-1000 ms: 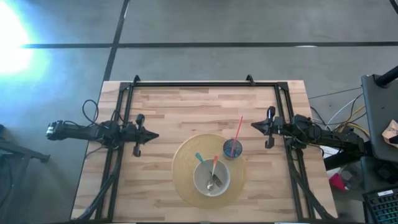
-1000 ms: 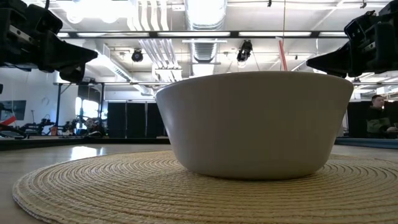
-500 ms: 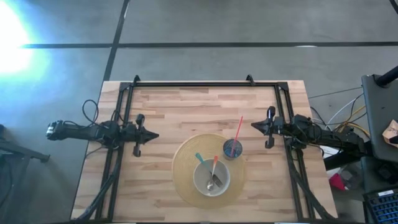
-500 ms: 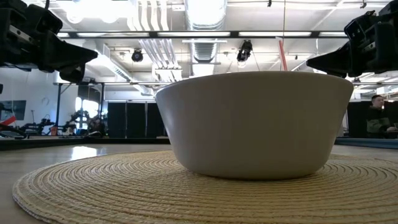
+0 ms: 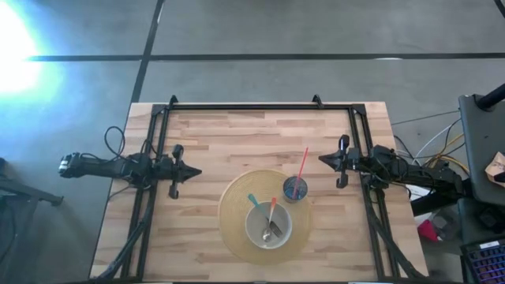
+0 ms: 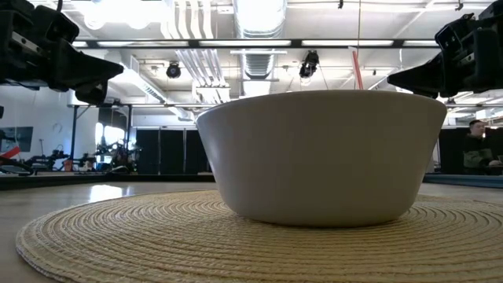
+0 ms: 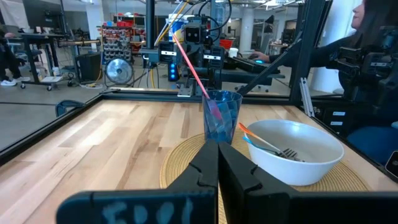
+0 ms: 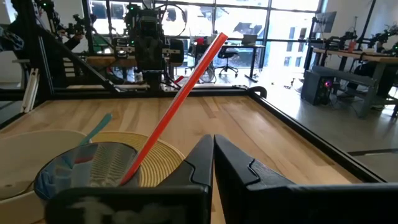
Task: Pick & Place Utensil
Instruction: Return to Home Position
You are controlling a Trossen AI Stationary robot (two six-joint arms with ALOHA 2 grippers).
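A white bowl (image 5: 268, 226) stands on a round woven placemat (image 5: 237, 207) near the table's near edge. In the bowl lie a fork with a teal handle and a spoon with an orange handle, both leaning on the rim. A blue tumbler (image 5: 295, 188) on the mat's right part holds a red straw (image 5: 301, 166). My left gripper (image 5: 196, 172) hovers shut at the table's left, left of the mat. My right gripper (image 5: 322, 159) hovers shut at the right, beside the tumbler. Neither touches anything.
A black metal frame (image 5: 245, 106) runs along the table's far, left and right edges. Bare wood lies between the grippers and the far edge. A seated person (image 6: 475, 149) shows in the room beyond the table.
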